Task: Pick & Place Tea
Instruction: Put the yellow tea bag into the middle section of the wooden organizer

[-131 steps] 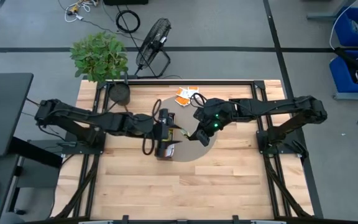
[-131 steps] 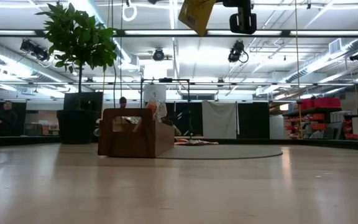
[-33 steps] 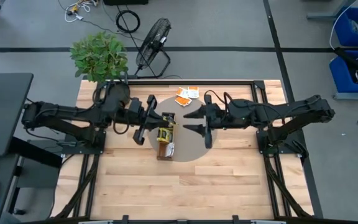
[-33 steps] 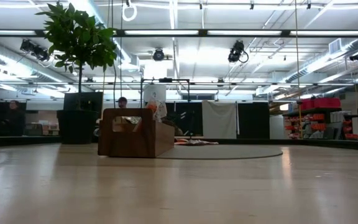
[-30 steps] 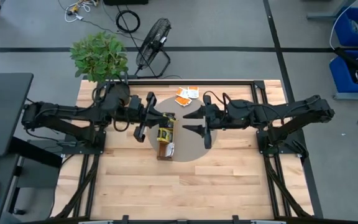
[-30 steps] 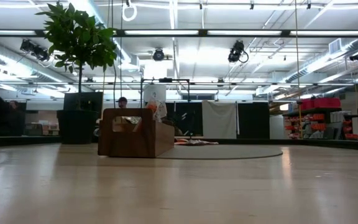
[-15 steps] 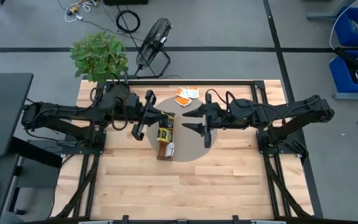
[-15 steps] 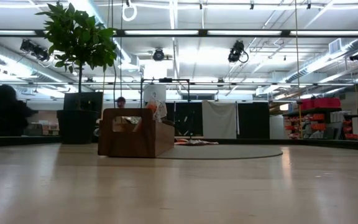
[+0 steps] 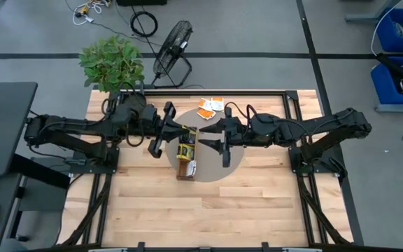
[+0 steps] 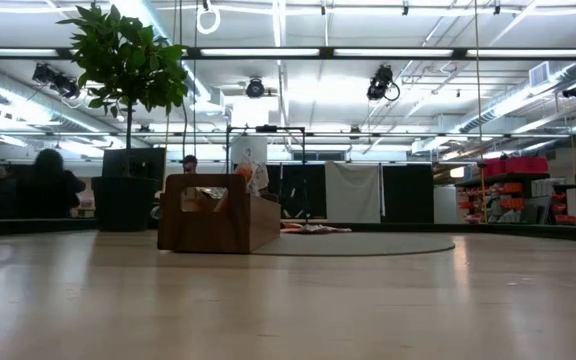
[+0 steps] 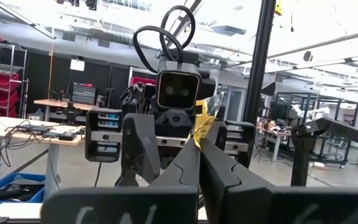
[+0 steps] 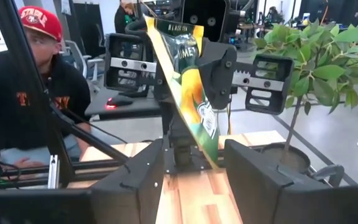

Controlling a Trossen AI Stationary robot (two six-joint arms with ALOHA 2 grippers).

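The left gripper (image 9: 168,127), fingers pinched on a yellow-green tea sachet (image 12: 191,93), holds it raised between the open right gripper's (image 9: 218,136) fingers, high above the wooden tray (image 9: 185,155).

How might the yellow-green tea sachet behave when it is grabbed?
Probably light: the shut left gripper holds the sachet by one edge alone. It is likely floppy, since it hangs slanted. Its smooth printed wrapper may slip.
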